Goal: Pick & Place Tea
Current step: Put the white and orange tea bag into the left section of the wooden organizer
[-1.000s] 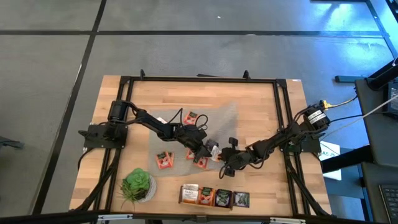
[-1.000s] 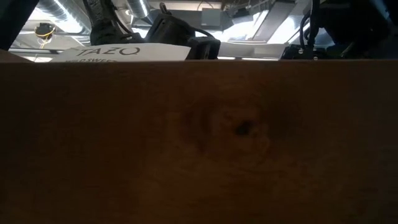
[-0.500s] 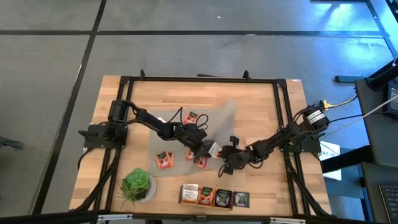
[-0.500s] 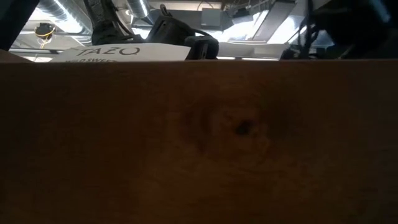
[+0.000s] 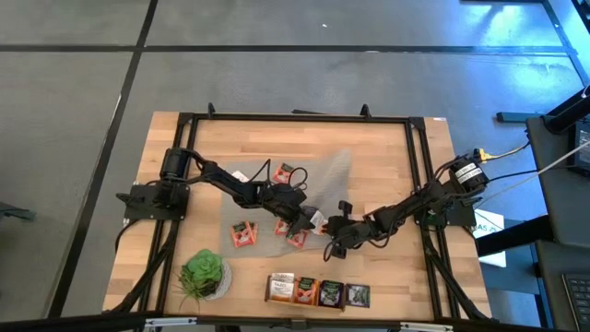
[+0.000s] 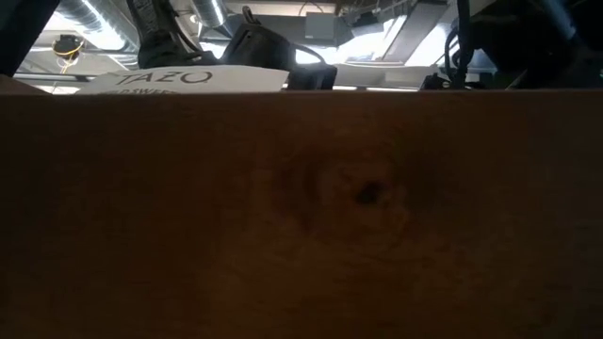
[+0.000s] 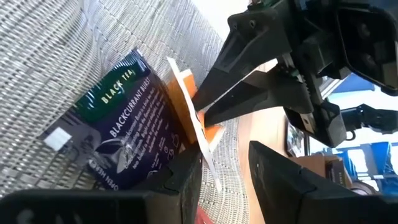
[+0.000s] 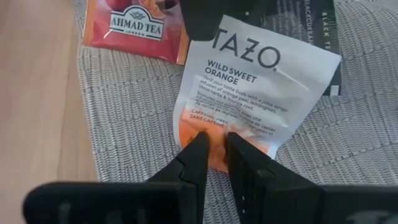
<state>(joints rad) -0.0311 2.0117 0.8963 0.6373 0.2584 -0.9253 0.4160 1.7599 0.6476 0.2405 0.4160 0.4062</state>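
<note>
The right end effector pinches one flat, glossy white-and-orange sachet (image 8: 252, 87) above woven mat (image 8: 373, 143).

We noted the right gripper (image 5: 329, 231) stayed still over the last second, closed on the white-and-orange sachet (image 8: 252, 87); the mat's (image 5: 336, 171) far corner lay flat again.

My dark right gripper (image 8: 212, 144) and dark left gripper (image 7: 225, 163) both meet a white sachet (image 8: 255, 84) with black lettering and an orange lower band. Behind it lies a black sachet (image 7: 121, 127) with green trim; beside it an orange-red sachet (image 8: 138, 22), all on the grey woven mat (image 8: 124, 130).
</note>
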